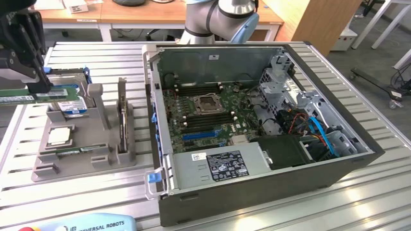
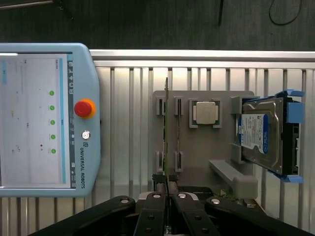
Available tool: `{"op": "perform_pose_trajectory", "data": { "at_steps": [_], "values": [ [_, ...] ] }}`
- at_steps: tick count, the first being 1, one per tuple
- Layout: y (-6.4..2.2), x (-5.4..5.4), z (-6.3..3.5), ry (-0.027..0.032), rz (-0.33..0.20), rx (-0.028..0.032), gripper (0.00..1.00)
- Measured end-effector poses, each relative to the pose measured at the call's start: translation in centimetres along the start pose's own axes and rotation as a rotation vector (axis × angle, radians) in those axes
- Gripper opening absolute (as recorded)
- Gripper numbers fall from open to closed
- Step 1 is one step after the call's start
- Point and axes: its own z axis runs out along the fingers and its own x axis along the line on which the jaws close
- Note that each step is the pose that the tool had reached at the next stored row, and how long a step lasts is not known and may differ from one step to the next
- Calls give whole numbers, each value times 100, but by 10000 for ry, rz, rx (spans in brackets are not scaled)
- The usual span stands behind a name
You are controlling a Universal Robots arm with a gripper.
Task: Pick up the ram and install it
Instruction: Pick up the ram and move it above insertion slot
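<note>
Exterior view: gripper [image 1: 38,87] clenched on ram [image 1: 50,95]. Ram level, held clear above grey holder [image 1: 109,159], near worktop [image 1: 372,192] edge at exterior view's left. Open computer case [image 1: 257,202] beside holder.
Wrist view: fingers [image 2: 156,209] pinch ram [image 2: 166,123], seen edge-on over holder [image 2: 197,162] slots beside processor chip [image 2: 205,113]. Hard drive [image 2: 263,135] at holder's end.

Slatted metal bench [image 1: 96,57] carries open computer case [image 1: 257,202]; grey parts holder [image 1: 70,168] just beside it; teach pendant [image 2: 44,118] near holder.
</note>
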Motion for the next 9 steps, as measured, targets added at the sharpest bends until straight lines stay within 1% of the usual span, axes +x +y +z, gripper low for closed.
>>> {"op": "perform_pose_trajectory", "data": {
  "at_steps": [4, 9],
  "values": [
    [3, 1, -59, -1, 0, 0, 11],
    [3, 1, -59, -1, 0, 0, 11]
  ]
}}
